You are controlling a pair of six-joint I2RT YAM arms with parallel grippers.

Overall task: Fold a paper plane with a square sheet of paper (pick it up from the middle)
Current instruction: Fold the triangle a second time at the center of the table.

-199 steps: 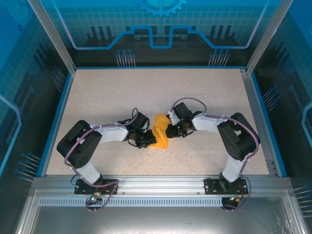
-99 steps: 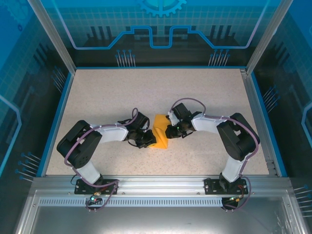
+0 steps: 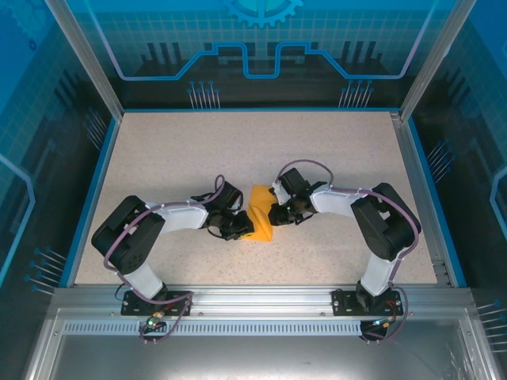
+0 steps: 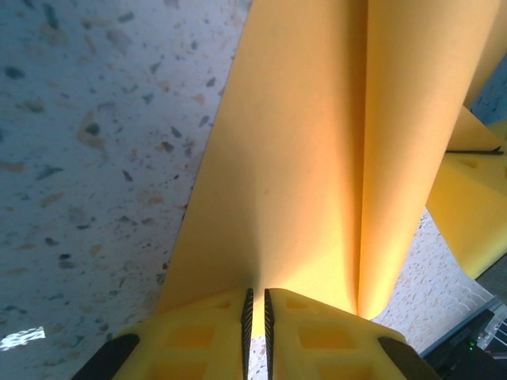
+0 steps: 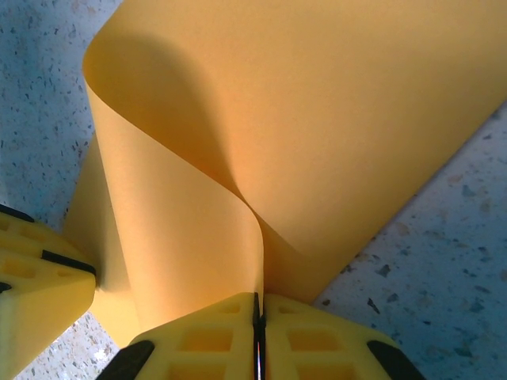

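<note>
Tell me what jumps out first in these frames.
The orange-yellow sheet of paper at mid-table, curled up between the two arms rather than lying flat. The left gripper's fingers stand slightly apart over it and the right gripper pinches it, jaws all but closed, so it bows into a soft fold above the speckled table.

Square sheet of paper [image 3: 262, 222]: plain orange-yellow, no print. Desk [image 3: 182, 150]: beige, speckled with dark and tan flecks, blue rim [image 3: 261, 110]. Left fingers [image 4: 194, 336] and right fingers [image 5: 198, 344]: yellow with black edge strips. Left arm [image 3: 178, 215] and right arm [image 3: 341, 199]: white and black, purple cables [image 3: 305, 164]. Backdrop [image 3: 261, 36]: blue grid.
</note>
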